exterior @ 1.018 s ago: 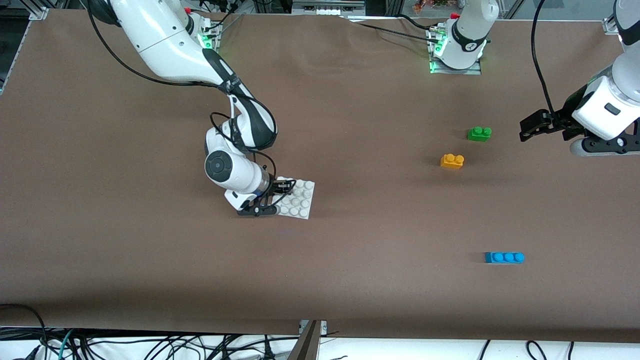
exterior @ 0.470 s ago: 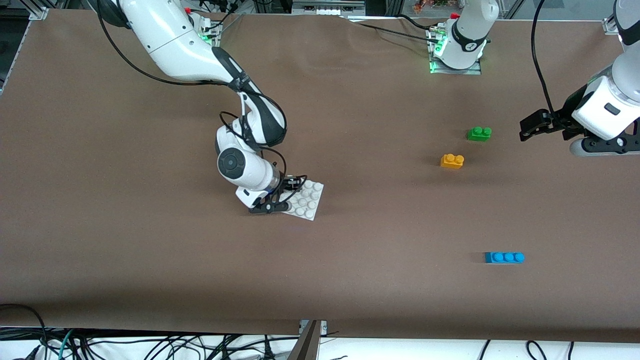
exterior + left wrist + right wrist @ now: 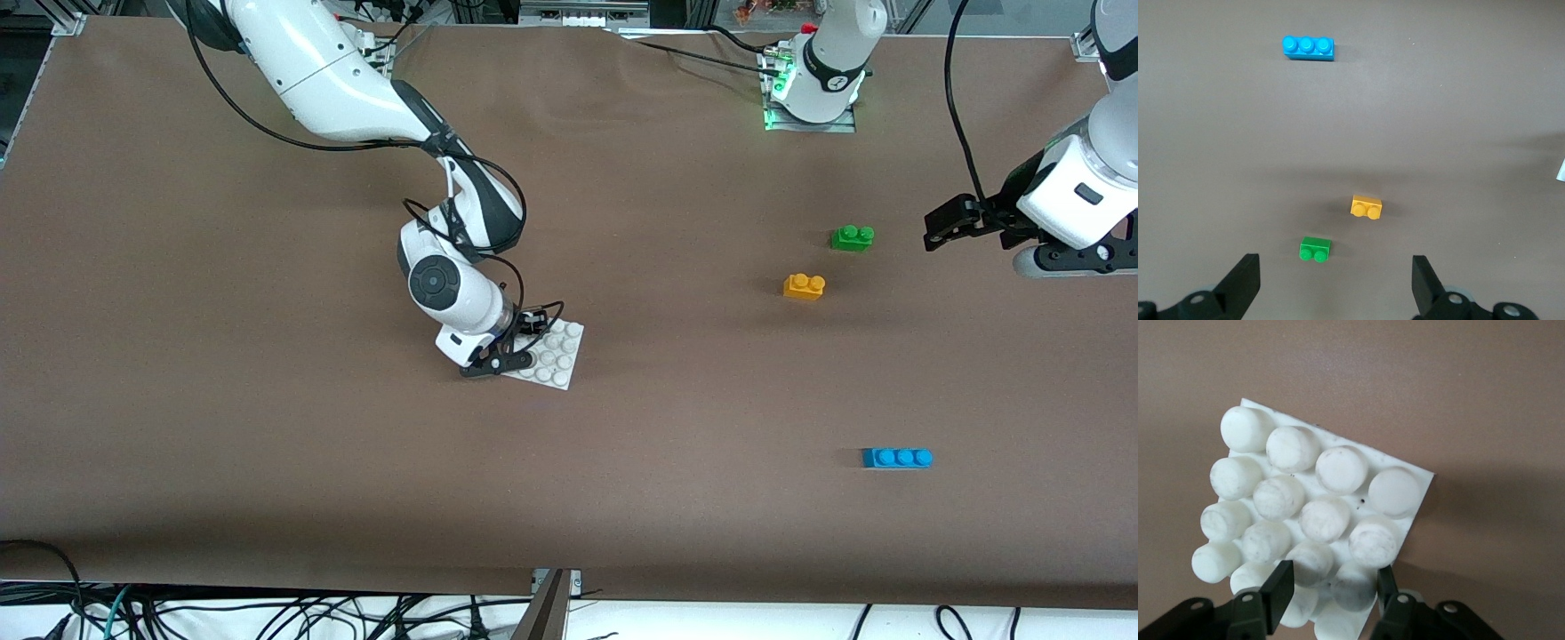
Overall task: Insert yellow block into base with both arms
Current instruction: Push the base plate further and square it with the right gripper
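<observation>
The yellow block (image 3: 804,286) lies on the brown table toward the left arm's end; it also shows in the left wrist view (image 3: 1366,207). The white studded base (image 3: 556,356) lies flat near the table's middle. My right gripper (image 3: 520,342) is shut on the base at its edge; in the right wrist view the fingers (image 3: 1278,593) clamp a corner of the base (image 3: 1305,493) with two studs between them. My left gripper (image 3: 942,227) is open and empty, and waits in the air at the left arm's end of the table, apart from the yellow block.
A green two-stud brick (image 3: 852,237) lies just farther from the front camera than the yellow block, seen too in the left wrist view (image 3: 1315,249). A blue three-stud brick (image 3: 897,457) lies nearer the front camera. The brown cloth covers the whole table.
My right gripper has slid the base along the table toward the left arm's end. The left arm and the bricks have not moved.
</observation>
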Robot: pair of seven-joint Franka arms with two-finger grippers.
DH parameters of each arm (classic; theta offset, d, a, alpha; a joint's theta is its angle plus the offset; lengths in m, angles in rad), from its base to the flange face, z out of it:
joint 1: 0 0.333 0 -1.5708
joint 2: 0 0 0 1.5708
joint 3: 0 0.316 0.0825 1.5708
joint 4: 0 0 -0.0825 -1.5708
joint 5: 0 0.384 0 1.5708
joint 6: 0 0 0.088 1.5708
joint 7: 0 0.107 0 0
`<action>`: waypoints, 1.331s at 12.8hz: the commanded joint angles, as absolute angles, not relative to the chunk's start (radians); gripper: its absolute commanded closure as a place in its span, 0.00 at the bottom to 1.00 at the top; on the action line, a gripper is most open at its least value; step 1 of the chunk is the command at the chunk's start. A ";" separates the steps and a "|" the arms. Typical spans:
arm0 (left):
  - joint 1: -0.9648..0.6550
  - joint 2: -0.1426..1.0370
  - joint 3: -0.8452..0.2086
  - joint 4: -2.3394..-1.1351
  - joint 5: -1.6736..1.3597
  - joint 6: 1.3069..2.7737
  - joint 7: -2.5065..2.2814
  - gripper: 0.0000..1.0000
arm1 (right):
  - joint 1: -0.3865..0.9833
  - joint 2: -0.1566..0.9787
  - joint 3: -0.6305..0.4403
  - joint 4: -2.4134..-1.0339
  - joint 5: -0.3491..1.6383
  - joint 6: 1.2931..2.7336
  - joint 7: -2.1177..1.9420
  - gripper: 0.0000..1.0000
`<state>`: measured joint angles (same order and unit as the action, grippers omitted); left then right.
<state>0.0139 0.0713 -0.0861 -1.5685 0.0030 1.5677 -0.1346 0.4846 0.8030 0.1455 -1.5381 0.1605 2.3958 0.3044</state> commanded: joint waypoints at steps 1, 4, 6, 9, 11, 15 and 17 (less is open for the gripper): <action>0.017 0.081 -0.081 -1.540 -0.026 1.543 -0.118 0.00 | 0.511 0.853 0.146 -1.502 0.117 2.390 0.288 0.45; 0.015 0.081 -0.081 -1.539 -0.026 1.542 -0.120 0.00 | 0.529 0.859 0.146 -1.490 0.118 2.391 0.291 0.45; 0.015 0.081 -0.081 -1.540 -0.026 1.542 -0.118 0.00 | 0.540 0.859 0.146 -1.489 0.118 2.395 0.290 0.45; 0.015 0.081 -0.081 -1.539 -0.031 1.542 -0.120 0.00 | 0.561 0.868 0.146 -1.485 0.124 2.439 0.301 0.45; 0.015 0.081 -0.081 -1.539 -0.032 1.542 -0.120 0.00 | 0.580 0.897 0.146 -1.439 0.132 2.439 0.323 0.45; 0.015 0.081 -0.081 -1.539 -0.032 1.542 -0.120 0.00 | 0.598 0.927 0.147 -1.393 0.132 2.442 0.342 0.45; 0.015 0.081 -0.080 -1.539 -0.032 1.542 -0.120 0.00 | 0.614 0.928 0.147 -1.381 0.132 2.442 0.341 0.44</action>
